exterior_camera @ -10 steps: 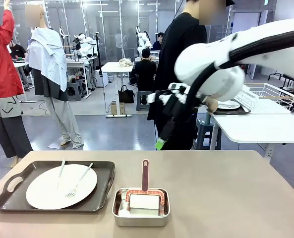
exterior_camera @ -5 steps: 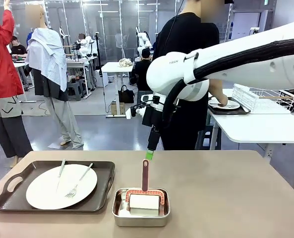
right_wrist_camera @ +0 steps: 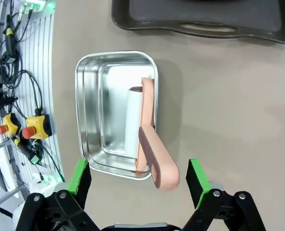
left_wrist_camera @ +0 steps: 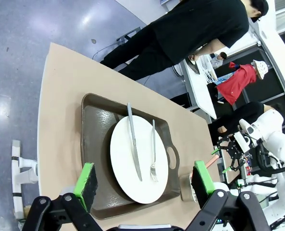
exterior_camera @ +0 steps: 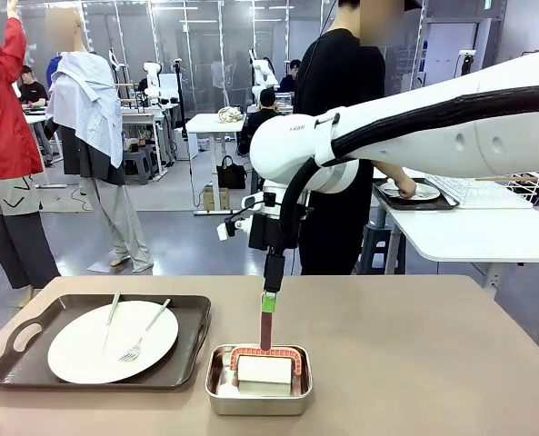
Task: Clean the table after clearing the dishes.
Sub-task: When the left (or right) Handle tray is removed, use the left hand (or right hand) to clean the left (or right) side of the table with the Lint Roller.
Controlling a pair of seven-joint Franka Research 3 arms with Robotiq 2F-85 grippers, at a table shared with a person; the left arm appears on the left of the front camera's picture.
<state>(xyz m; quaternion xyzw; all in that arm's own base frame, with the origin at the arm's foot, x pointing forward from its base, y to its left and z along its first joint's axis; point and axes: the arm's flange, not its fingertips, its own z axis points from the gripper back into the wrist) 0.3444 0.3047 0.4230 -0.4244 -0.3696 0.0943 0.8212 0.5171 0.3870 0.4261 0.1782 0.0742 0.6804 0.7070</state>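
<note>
Beyond the beige counter (exterior_camera: 414,345) I see a busy workshop with desks and people farther back; a person in black (exterior_camera: 337,109) stands at the far side, turned toward a smaller white counter (exterior_camera: 474,236) on my right, one arm stretched to a second tray (exterior_camera: 433,205) that carries a second plate (exterior_camera: 421,192).

On the beige counter, at my front left, a dark brown tray (exterior_camera: 10,363) with cut-out handles holds a round white plate (exterior_camera: 87,354); a knife (exterior_camera: 112,309) and a fork (exterior_camera: 146,331) lie side by side across the plate. Just right of that tray, not touching it, sits a small steel pan (exterior_camera: 213,386); a roller (exterior_camera: 265,350) rests in it, white roll flat on the bottom, pink handle standing upright.

My right arm reaches in across the middle; the right hand (exterior_camera: 270,304) points straight down over the pan, and from the front its green tip overlaps the top of the handle; in the right wrist view the handle's end shows between the two pads (right_wrist_camera: 80,175), which stand wide apart and touch it on neither side.

My left hand (left_wrist_camera: 144,166) hangs high above the counter, fingers spread wide, looking down on the tray, the plate and the cutlery.
</note>
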